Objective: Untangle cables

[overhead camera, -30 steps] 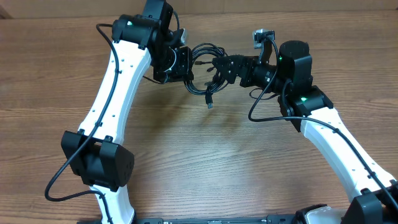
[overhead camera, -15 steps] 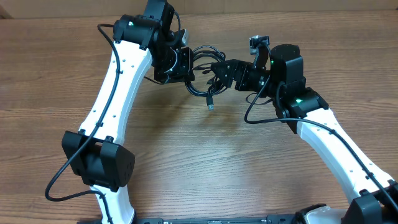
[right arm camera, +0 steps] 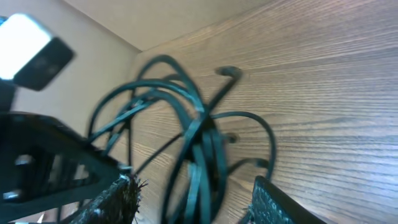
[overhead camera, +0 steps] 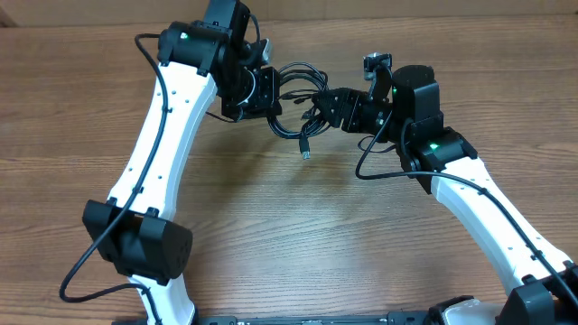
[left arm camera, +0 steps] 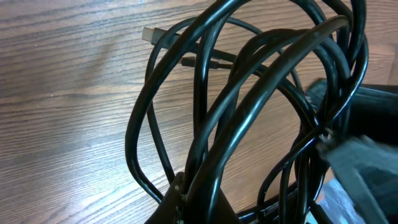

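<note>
The cables [overhead camera: 298, 86] are a black tangled bundle of loops held up over the table between the two arms. My left gripper [overhead camera: 269, 90] is shut on the bundle's left side; in the left wrist view the cables [left arm camera: 249, 93] rise in loops out of the left gripper [left arm camera: 200, 202]. My right gripper [overhead camera: 318, 101] reaches in from the right. Its jaws stand apart with strands of the cables [right arm camera: 200, 146] running between the two fingers [right arm camera: 117, 200], touching neither pad. One plug end [overhead camera: 305, 152] hangs down below the bundle.
The wooden table [overhead camera: 298, 235] lies under both arms. A tan wall [right arm camera: 93, 37] stands behind the table. The right arm's own thick black cable [overhead camera: 375, 153] loops beside its wrist.
The right gripper has moved slightly down in the bundle and its jaws have narrowed around the strands. The left arm has shifted slightly, still holding the bundle.
</note>
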